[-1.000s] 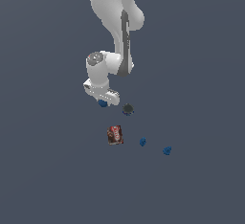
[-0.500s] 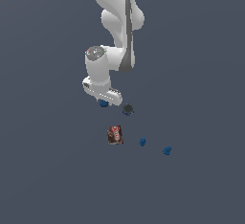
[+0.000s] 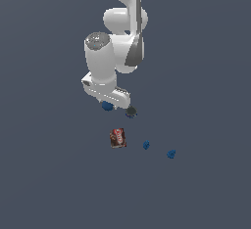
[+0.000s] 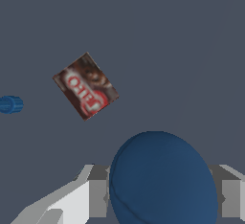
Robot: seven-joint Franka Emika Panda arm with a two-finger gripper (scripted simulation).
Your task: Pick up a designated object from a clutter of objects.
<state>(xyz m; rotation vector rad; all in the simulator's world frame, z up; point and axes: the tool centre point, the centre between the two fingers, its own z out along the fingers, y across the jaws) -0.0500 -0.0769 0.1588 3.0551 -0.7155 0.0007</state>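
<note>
Your tool (image 4: pixel 160 196) straddles the ball (image 4: pixel 162 180), fingers at either flank; whether it's clamped I cannot tell. Smooth, rigid and probably light: squeeze across its widest middle.

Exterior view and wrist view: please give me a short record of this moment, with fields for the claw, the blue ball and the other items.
claw: claw low over the ball, one finger at each side of it
claw state: closure cannot be confirmed
target: smooth solid blue round ball, between the fingers
nearest neighbour: dark grey-green round item, just beside the ball on the exterior view's right
box: red-brown printed box, lying apart
small pieces: two lumpy blue pieces, apart from the claw
surface: plain grey-blue floor
</note>
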